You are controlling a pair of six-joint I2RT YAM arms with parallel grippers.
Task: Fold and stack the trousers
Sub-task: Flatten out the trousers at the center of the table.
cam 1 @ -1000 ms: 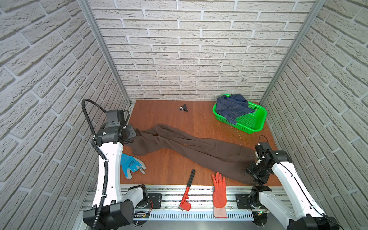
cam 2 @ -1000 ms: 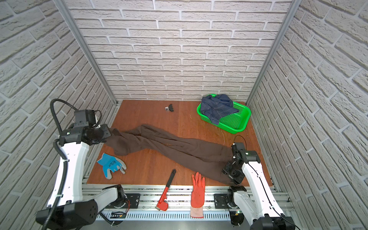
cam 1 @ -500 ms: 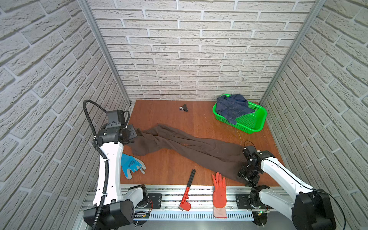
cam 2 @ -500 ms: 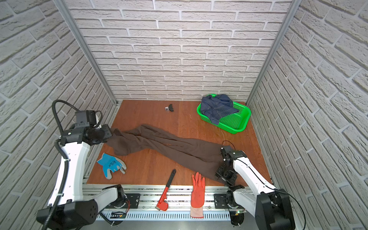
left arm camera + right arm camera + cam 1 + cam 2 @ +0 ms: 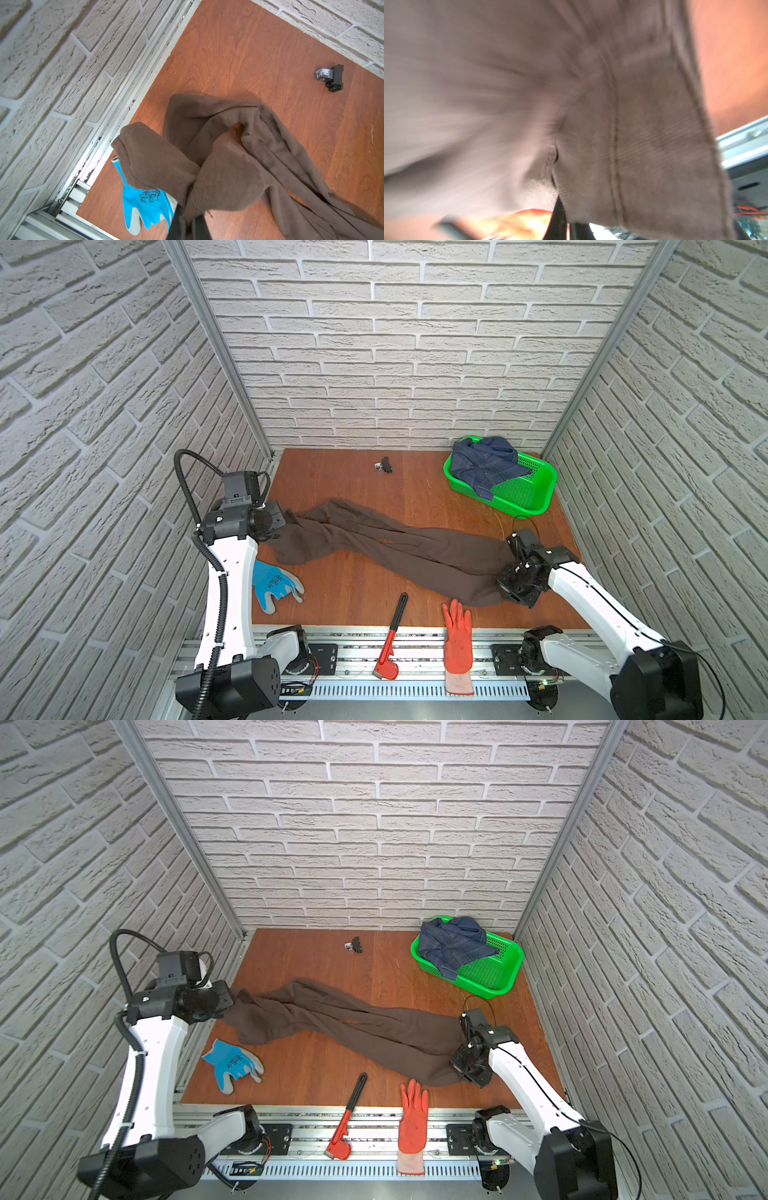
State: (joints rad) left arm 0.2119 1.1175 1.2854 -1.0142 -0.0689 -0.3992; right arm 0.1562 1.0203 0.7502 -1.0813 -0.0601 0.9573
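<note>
Twice saw clenched jaws biting cloth. Found the left gripper pinched on one end of the trousers, with that end lifted and bunched just above the table near the left wall. Found the right gripper pinched on the opposite end, near the front right; saw only blurred brown cloth crowding the right wrist view. Saw the trousers stretched slantwise across the table between both grips, legs side by side, middle lying on the wood. Noted a blue glove just beside the left end. Noted a wrench and an orange glove overhanging the front edge. Noted a basket holding denim at the back right, and a small black part near the back wall.
</note>
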